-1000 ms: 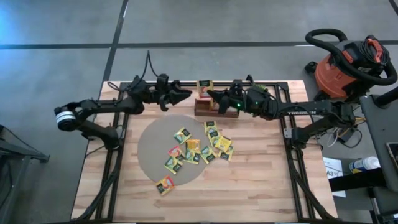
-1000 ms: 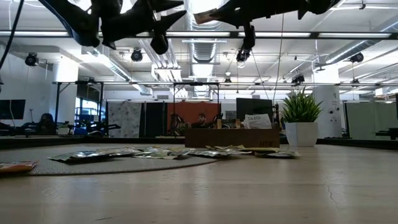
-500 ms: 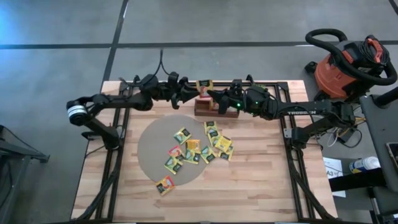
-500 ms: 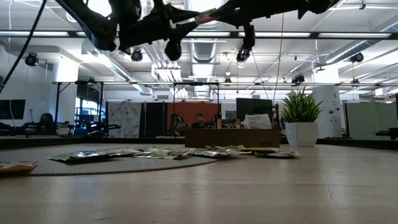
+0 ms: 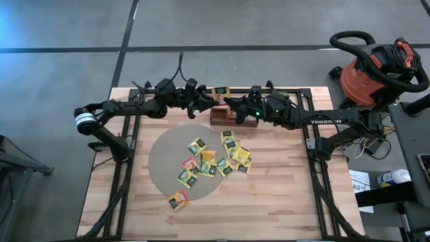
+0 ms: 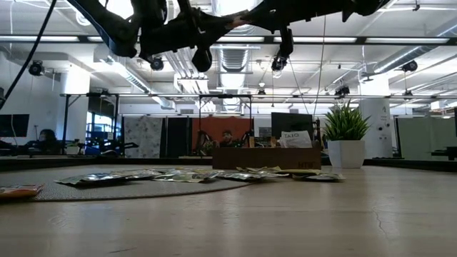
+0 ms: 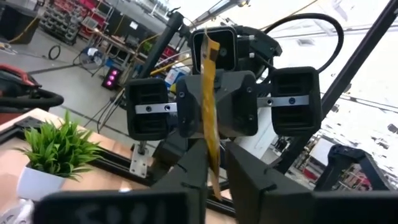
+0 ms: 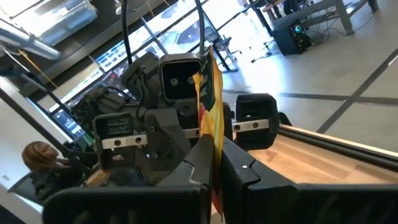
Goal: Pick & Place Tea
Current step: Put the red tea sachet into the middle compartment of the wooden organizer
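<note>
Both grippers meet tip to tip in the air above the brown wooden tray (image 5: 222, 119) at the table's far edge. My right gripper (image 5: 228, 103) is shut on one yellow-orange tea sachet (image 5: 220, 92), which both wrist views show edge-on. My left gripper (image 7: 214, 177) faces it from the table's left. Its two fingers stand close on either side of the same sachet (image 7: 210, 112), with a thin gap left; whether they touch it, I cannot tell. Several more sachets (image 5: 215, 158) lie flat on a round grey mat (image 5: 164, 158). My right gripper pinches the sachet's edge (image 8: 214, 146) between its two fingers (image 8: 242, 168). The fingers come level from the table's right. The sachet stands out beyond them toward my left gripper, lifted clear above the tray.
A small potted plant (image 6: 345, 139) stands beside the tray (image 6: 264, 157) near the far edge. One sachet (image 5: 179, 199) lies at the mat's near rim. Bare wood lies along the near side and right of the mat. A vacuum cleaner (image 5: 376, 70) stands off the table's right.
My left gripper has gone toward the table's right, up to my right gripper, until its fingers reach around the held sachet. My right gripper and the sachet have kept still.
</note>
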You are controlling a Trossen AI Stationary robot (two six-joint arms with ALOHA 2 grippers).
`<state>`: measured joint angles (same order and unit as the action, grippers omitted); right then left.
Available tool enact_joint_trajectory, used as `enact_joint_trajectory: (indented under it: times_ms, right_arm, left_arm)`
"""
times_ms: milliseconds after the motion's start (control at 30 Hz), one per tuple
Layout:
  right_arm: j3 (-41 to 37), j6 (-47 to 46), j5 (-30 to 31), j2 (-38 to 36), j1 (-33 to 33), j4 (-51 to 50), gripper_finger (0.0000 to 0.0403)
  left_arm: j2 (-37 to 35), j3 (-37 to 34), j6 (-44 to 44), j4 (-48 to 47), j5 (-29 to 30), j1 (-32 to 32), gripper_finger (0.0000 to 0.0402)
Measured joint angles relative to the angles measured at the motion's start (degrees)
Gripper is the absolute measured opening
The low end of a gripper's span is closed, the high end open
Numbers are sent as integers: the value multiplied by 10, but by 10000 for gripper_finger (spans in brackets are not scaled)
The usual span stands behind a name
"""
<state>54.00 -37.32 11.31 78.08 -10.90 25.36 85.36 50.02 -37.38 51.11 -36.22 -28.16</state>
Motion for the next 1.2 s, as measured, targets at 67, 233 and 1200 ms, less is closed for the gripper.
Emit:
enact_joint_trajectory:
  times_ms: [67,233,1200]
  right_arm:
    - [0,0,0,0,0,0,8]
    - [0,0,-5,0,-1,-6,19]
    - [466,432,-64,157,-70,-797,141]
  left_arm:
    - [0,1,9,-5,2,0,25]
    - [0,5,29,-13,12,0,7]
    - [1,14,296,-213,66,2,3]
